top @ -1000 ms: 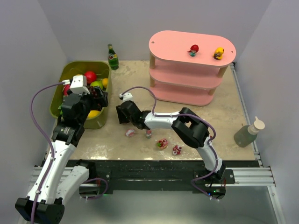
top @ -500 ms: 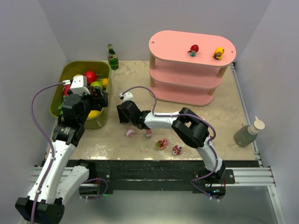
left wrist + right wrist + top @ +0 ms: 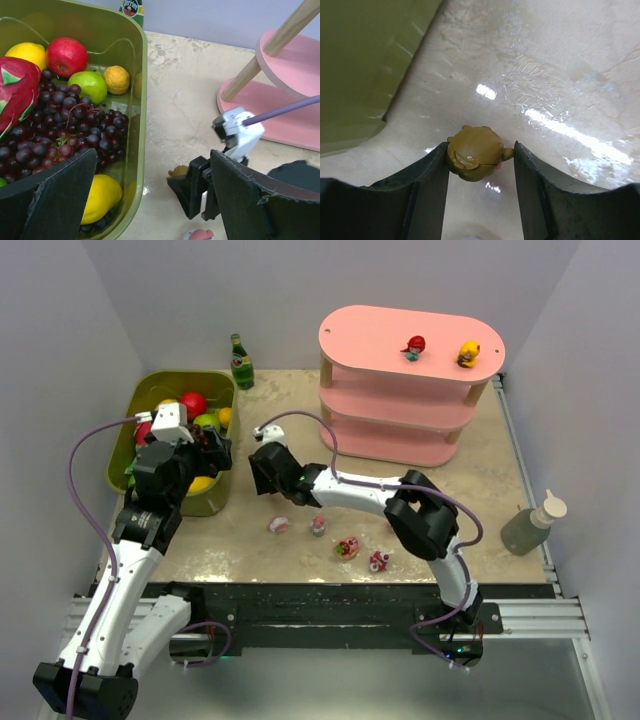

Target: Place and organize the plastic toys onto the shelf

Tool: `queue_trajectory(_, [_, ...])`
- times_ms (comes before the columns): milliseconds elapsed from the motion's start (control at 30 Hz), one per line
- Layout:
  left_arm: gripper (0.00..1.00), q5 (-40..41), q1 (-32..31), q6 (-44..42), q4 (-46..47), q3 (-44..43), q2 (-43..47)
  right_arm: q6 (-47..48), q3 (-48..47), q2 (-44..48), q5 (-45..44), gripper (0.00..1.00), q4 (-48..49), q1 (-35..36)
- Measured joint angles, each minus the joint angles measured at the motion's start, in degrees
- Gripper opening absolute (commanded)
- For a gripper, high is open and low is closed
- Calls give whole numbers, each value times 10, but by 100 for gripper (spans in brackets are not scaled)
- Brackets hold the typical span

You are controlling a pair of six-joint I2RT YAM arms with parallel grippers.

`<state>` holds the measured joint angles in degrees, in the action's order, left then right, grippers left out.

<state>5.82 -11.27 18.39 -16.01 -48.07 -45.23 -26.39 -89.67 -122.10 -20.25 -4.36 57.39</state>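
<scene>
1. The brown toy (image 3: 474, 159), hidden from above, is pinched in the right gripper (image 3: 480, 167).
2. The left gripper (image 3: 150, 197) is held spread above the bin (image 3: 136, 75).
3. The right gripper has been moved toward 12 o'clock; the shelf (image 3: 410, 340) is at its 2 o'clock.

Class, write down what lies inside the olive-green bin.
In the bin: dark grapes, a red apple, a green apple, two lemons, a small orange fruit and a dragon fruit. Whatever lies beneath the grapes is covered.
</scene>
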Motion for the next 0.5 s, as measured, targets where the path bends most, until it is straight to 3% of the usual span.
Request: queue_trajectory(500, [100,0,0,0,0,0,0,38,-153,141,-17,15,-221,-87])
